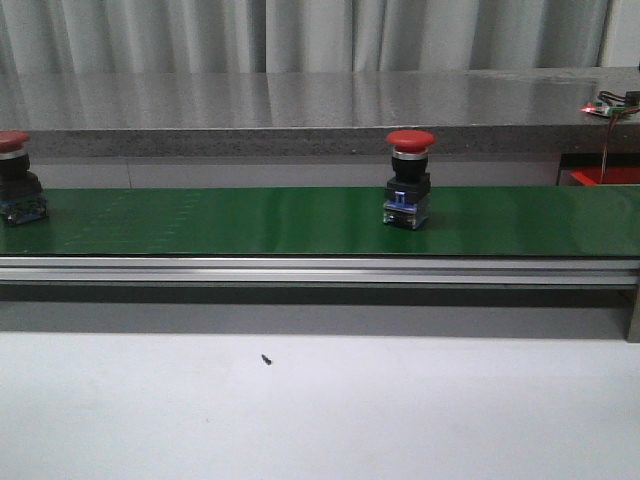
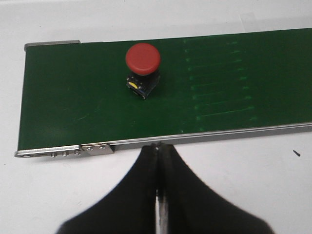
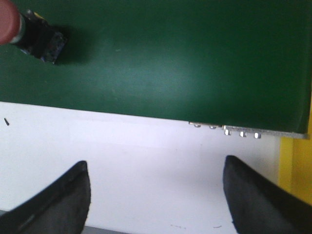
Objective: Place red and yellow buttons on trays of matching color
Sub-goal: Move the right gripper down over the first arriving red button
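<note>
Risk judged: belt carrying 2 red buttons past reach. Left gripper clenched empty, right gripper spread wide, both short of belt.

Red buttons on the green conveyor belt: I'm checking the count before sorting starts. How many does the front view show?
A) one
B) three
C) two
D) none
C: one red button stands near the middle of the green conveyor belt, and a second red button sits at its left edge, partly cut off by the frame.
</note>
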Controlling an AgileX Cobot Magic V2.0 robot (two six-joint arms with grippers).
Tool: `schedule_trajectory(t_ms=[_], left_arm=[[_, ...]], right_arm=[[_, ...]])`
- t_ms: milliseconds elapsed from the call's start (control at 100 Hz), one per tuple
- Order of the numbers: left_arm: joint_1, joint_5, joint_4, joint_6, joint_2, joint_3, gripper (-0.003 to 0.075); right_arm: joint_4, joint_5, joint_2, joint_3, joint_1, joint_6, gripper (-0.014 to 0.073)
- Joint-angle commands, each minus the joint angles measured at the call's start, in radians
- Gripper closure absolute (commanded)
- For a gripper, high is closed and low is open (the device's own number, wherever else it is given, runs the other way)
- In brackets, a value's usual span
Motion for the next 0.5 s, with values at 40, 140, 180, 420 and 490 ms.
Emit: schedule_trajectory(t_ms=[40, 140, 180, 420, 490], left_arm=[[-0.009, -0.057, -0.018, -0.001, -0.021, -0.024, 0.074], [-0.009, -0.057, -0.018, -0.001, -0.021, -0.024, 0.074], [-0.009, -0.057, -0.018, -0.001, -0.021, -0.024, 0.074], [-0.009, -0.057, -0.018, -0.001, -0.021, -0.024, 0.074], [-0.009, -0.057, -0.018, -0.001, -0.021, -0.024, 0.074]], right_arm=[[0.026, 0.003, 0.041, -0.112, 0.04, -0.005, -0.0008], [0.026, 0.028, 0.099, -0.191, 0.089, -0.005, -0.0008], [0.026, 0.036, 0.125, -0.226, 0.112, -0.005, -0.0008], [0.016, 0.09, 0.292, -0.432, 0.215, -0.017, -0.0008], [0.014, 0.108, 0.34, -0.482, 0.227, -0.032, -0.0008]])
